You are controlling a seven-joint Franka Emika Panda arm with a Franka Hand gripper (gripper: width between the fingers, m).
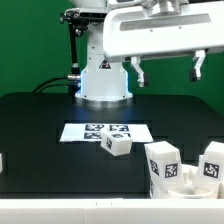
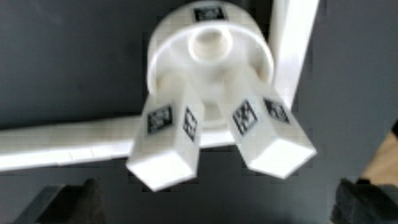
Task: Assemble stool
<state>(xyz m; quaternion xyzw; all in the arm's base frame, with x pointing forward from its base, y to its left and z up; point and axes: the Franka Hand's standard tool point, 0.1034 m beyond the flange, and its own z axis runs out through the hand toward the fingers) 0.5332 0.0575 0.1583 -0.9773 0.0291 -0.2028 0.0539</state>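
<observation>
The jaws (image 1: pixel 168 70) hang wide and empty at the exterior view's upper right. Below them on the desk (image 1: pixel 40 120), the stool (image 2: pixel 210 90) stands partly assembled: likely light, stiff, slick plastic, best pinched across a square leg (image 2: pixel 270 140).

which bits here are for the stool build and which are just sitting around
For the build:
- stool seat with two legs already fitted
- loose leg by the marker board
- tagged white parts at the exterior view's lower right

Not for the build:
- marker board
- robot base
- black table
</observation>
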